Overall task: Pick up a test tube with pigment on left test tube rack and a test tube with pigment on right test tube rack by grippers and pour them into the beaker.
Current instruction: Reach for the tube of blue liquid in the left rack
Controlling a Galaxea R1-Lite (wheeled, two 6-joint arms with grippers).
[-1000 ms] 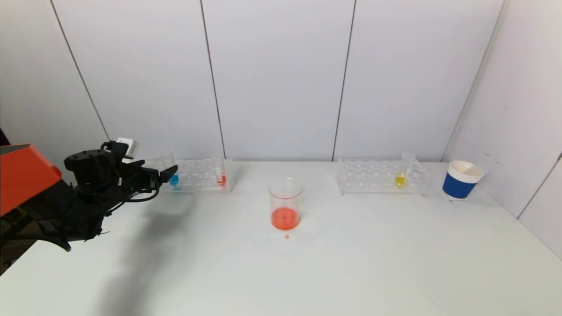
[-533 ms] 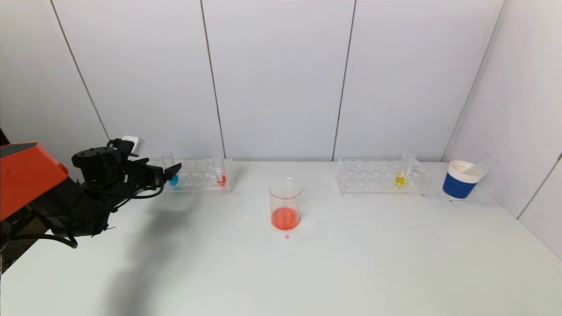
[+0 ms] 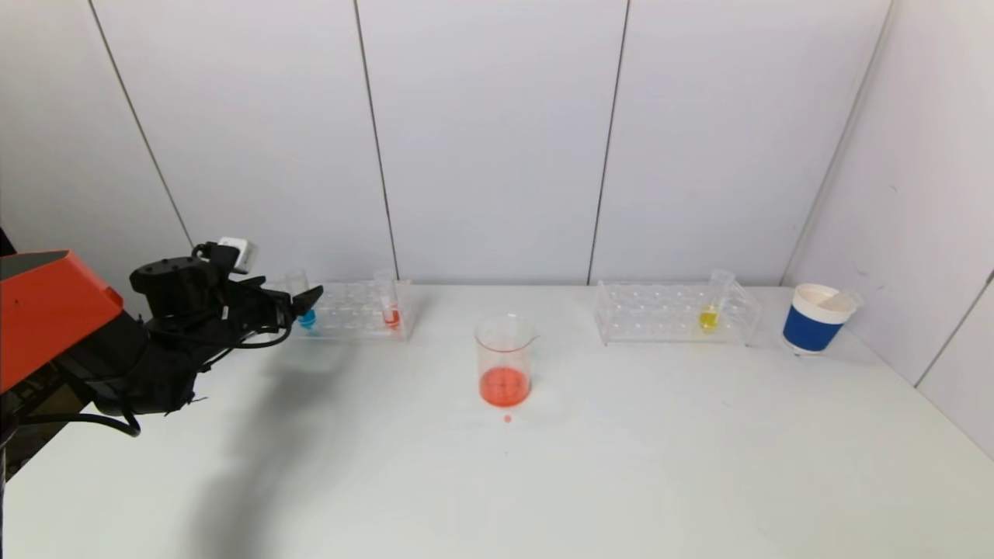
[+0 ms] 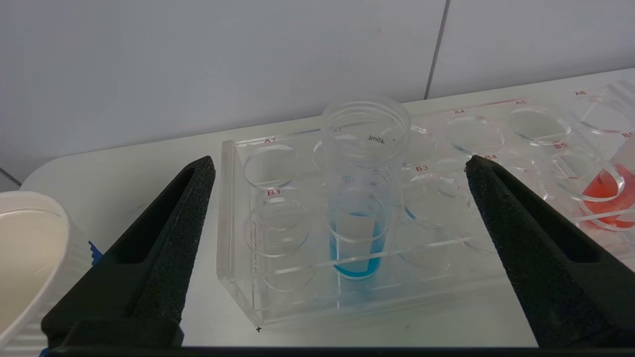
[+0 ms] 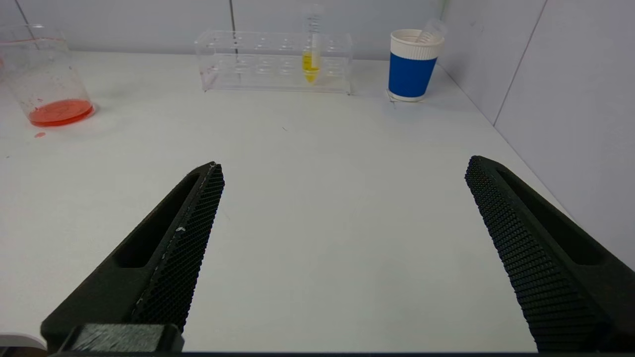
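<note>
Left gripper point(image 4: 337, 168) gaping wide, holding nothing; blue test tube point(image 4: 359, 208) sitting in left rack point(image 4: 238, 277), centred between fingers point(image 4: 163, 238), untouched.

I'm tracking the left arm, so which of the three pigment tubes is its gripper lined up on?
The blue tube in the left rack; it stands between the open left gripper fingers, untouched, unlike the red and yellow ones.

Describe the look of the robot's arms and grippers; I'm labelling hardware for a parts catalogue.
The left arm is black with an orange housing, looped black cables and a small white module. The left gripper and the right gripper each have two tapered black fingers, hollowed outside, with textured inner pads.
</note>
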